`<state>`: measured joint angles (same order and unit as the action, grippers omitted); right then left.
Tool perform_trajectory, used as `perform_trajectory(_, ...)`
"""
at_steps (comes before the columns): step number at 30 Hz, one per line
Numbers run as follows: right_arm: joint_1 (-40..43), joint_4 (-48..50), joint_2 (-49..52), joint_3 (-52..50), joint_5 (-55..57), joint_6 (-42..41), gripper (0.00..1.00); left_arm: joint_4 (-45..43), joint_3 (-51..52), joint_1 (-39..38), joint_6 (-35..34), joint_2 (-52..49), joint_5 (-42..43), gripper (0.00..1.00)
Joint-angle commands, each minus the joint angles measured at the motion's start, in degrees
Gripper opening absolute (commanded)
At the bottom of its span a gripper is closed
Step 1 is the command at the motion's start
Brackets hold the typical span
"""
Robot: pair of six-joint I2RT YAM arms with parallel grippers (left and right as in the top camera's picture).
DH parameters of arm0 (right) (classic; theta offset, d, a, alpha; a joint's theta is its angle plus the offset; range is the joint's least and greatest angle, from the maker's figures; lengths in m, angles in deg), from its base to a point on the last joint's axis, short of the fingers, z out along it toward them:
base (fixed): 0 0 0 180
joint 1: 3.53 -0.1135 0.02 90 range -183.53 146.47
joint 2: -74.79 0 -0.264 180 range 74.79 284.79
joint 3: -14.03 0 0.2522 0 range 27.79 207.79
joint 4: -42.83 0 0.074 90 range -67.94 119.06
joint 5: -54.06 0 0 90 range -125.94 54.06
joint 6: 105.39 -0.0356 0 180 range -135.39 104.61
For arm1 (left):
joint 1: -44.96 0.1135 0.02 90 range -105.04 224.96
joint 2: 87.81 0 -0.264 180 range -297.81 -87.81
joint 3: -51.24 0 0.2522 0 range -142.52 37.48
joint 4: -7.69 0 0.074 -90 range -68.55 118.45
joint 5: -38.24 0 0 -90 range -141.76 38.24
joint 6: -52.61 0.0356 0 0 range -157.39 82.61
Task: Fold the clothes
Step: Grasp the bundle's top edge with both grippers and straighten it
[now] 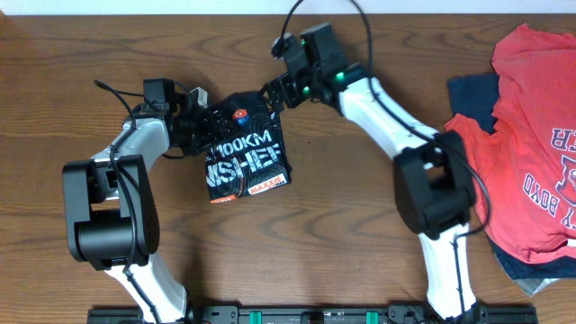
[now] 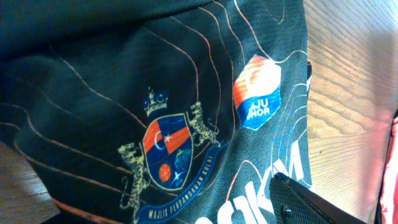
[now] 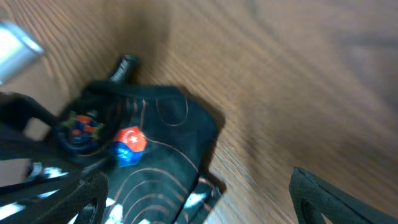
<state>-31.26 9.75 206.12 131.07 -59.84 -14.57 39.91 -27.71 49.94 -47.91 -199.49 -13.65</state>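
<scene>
Black shirt [image 1: 247,155] folded small, left of centre on tabletop [image 1: 306,261]. Right claw [image 1: 273,94] wide open, empty, at its far right corner. Left claw [image 1: 202,124] against its left edge, grip unclear.

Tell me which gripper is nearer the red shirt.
Right. The right gripper is at the black shirt's top right corner. The left gripper is at its left edge, farther from the red shirt.
</scene>
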Motion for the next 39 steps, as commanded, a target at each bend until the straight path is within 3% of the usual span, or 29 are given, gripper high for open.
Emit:
perform_trajectory(1,-1.79,2.91,3.54,0.96,-0.59,1.09,0.91,1.03,0.37,0.07,-0.07,0.50,-3.08,0.74)
perform_trajectory(12,-4.55,11.82,8.44,0.96,0.13,-2.10,0.89,2.16,1.01,0.09,-0.07,0.50,-3.26,0.74)
perform_trajectory(19,-4.68,11.82,9.49,0.96,0.13,-3.58,0.74,2.25,1.01,0.09,-0.07,0.50,-3.26,0.74)
perform_trajectory(26,-5.77,10.97,9.51,0.96,1.70,-3.56,0.66,2.25,1.01,0.09,-0.07,0.50,-3.26,0.74)
perform_trajectory(31,-6.58,10.01,9.51,0.96,3.98,-3.54,0.41,2.23,1.01,0.09,-0.07,0.50,-3.26,0.74)
perform_trajectory(34,-6.58,9.57,9.51,0.96,4.00,-3.56,0.17,2.23,1.01,0.09,-0.07,0.50,-3.26,0.74)
perform_trajectory(39,-6.47,8.98,9.49,0.96,4.04,-3.56,0.03,2.08,1.01,0.09,-0.04,0.50,-3.28,0.74)
